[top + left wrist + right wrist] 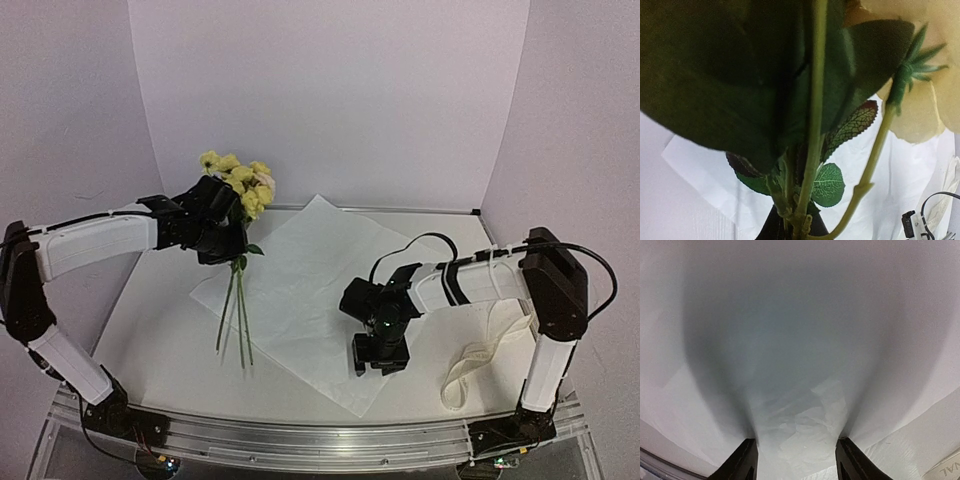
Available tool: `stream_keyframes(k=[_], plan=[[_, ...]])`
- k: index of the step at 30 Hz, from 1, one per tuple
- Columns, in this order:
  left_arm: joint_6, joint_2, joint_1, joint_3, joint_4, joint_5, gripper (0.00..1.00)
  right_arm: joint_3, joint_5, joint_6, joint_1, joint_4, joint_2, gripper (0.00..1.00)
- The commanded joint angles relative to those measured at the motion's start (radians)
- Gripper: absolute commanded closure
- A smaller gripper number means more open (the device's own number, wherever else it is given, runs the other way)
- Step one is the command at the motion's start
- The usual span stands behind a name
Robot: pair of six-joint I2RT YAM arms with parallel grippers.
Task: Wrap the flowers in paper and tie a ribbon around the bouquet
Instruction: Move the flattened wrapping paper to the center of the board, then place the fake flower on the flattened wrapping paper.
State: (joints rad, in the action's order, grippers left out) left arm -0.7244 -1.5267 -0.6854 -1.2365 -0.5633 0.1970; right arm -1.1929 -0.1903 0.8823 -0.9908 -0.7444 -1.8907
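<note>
Firstly, left claw: raised above the counter, clenched on the flowers.
Flowers: yellow blooms stand above this claw. The thin green stems hang below it, with their ends past the near left edge of the paper. Its wrist view is filled by dark leaves and a stem.
Paper: white sheet lying flat on the counter, reaching from beneath the left claw to beneath the right claw.
Right claw: pointing down at the sheet's near right part, released. Its fingers are parted with their tips at the paper, and a crinkled patch lies between them.
Ribbon: cream strip looped on the counter, just right of the right claw and apart from it.
Writing: "VAL" on a pale object right of the right claw, with the rest cut off.
</note>
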Motion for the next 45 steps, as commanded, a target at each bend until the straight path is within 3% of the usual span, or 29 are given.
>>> stream_keyframes(k=[1,8,21,22,26,28,31,37,45], plan=[[0.065,-0.139,-0.062,-0.175,0.144,-0.074,1.00,0.032,0.000,0.033,0.012,-0.026,0.158,0.41],[-0.027,-0.449,-0.121,-0.445,0.184,-0.053,1.00,0.102,0.018,-0.011,0.122,-0.048,0.361,0.34],[-0.095,-0.879,-0.134,-0.898,0.167,-0.046,1.00,0.165,-0.082,-0.094,0.345,-0.092,0.440,0.30],[-0.088,-0.896,-0.134,-0.908,0.170,-0.049,0.97,0.170,-0.082,-0.098,0.351,-0.093,0.445,0.29],[-0.073,-0.906,-0.131,-0.918,0.174,-0.051,0.58,0.180,-0.087,-0.112,0.368,-0.097,0.458,0.27],[-0.067,-0.882,-0.131,-0.903,0.176,-0.041,0.40,0.180,-0.085,-0.123,0.375,-0.100,0.462,0.26],[-0.053,-0.809,-0.129,-0.838,0.195,-0.036,0.24,0.177,-0.086,-0.141,0.391,-0.106,0.463,0.25],[-0.099,-0.546,-0.115,-0.532,0.232,-0.001,0.13,0.174,-0.087,-0.170,0.437,-0.115,0.449,0.22],[-0.261,-0.128,-0.053,0.035,0.278,-0.005,0.11,0.163,-0.118,-0.196,0.484,-0.108,0.414,0.19]])
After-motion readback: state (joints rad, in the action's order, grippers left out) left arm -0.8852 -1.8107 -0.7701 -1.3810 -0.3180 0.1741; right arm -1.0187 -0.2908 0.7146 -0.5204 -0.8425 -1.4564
